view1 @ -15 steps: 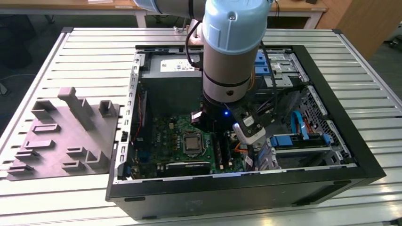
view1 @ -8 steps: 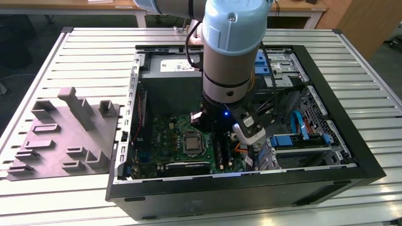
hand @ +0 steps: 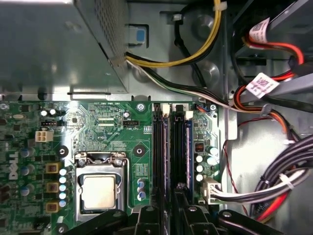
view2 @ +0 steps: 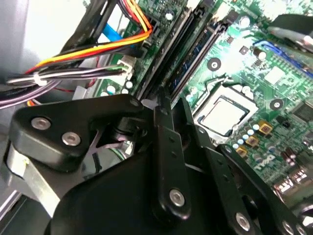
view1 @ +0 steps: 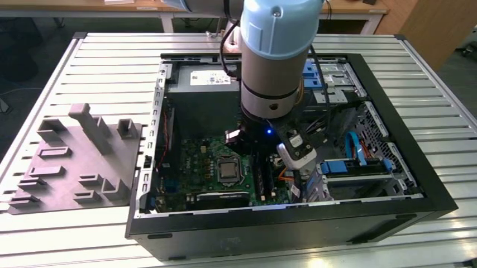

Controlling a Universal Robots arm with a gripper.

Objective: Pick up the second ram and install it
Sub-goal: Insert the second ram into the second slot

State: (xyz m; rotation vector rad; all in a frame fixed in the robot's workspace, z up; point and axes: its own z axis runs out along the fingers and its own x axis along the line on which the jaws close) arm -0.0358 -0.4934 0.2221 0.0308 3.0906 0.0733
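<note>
Slatted metal covers the bench (view1: 417,67), and an open computer case (view1: 298,229) lies on it with the arm (view1: 272,56) reaching down inside. The gripper (view2: 161,105) hangs low over the memory slots (hand: 170,147); its black linkages crowd the near part of both wrist views, and the jaws look drawn close together around a thin edge, though whether they actually clamp it cannot be told, since the tips are cut off from sight. The second ram (view2: 193,61) appears as a narrow dark blue strip standing on edge in a slot just beyond the fingertips, its long axis running along the slots, away from the gripper toward the case wall; in the first wrist view it shows as a blue line (hand: 188,147) in the slot nearer the cable bundle. Its near end is hidden behind the gripper. Beside the slots sits the processor socket (hand: 99,191) with its bare metal lid. Coloured cables (view2: 98,49) sweep across next to the slots. On the exterior view's left a grey moulded fixture (view1: 75,162) rests on the bench beside the case. Apart from the Dell logo, most print on the board is too small to make out.
</note>
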